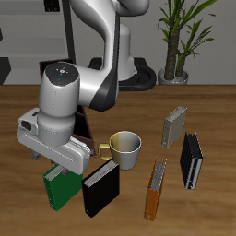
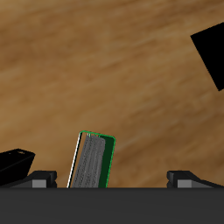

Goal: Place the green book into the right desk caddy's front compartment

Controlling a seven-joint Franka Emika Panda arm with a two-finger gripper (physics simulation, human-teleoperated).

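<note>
The caddy (image 1: 86,129) is a dark brown tray near the left side of the table (image 1: 212,106). Most of it is hidden behind the robot's arm, so I cannot see what is inside it. Just beside it sits one light grey mug with a yellow handle (image 1: 123,149). Its opening faces up, and the part I can see inside looks pale.

I count five books. The green book (image 1: 61,188) is near the front edge of the table, under the arm. A black book (image 1: 100,188) lies just beside it. An orange book (image 1: 155,190) stands a bit farther along the front. A grey book (image 1: 174,127) stands farther back. One more dark book with a white stripe (image 1: 191,160) stands near the side edge of the table.

The claw (image 1: 55,173) points down at the green book's upper end. From the outside view, the claw's dark tip is right at the top of the book. In the wrist view the green book (image 2: 91,161) shows its grey pages and green cover, between the claw's two dark fingers (image 2: 185,178). The fingers look spread apart, one on each side of the book. I cannot tell if they are touching it or gripping it.

The green book is not in the caddy.
</note>
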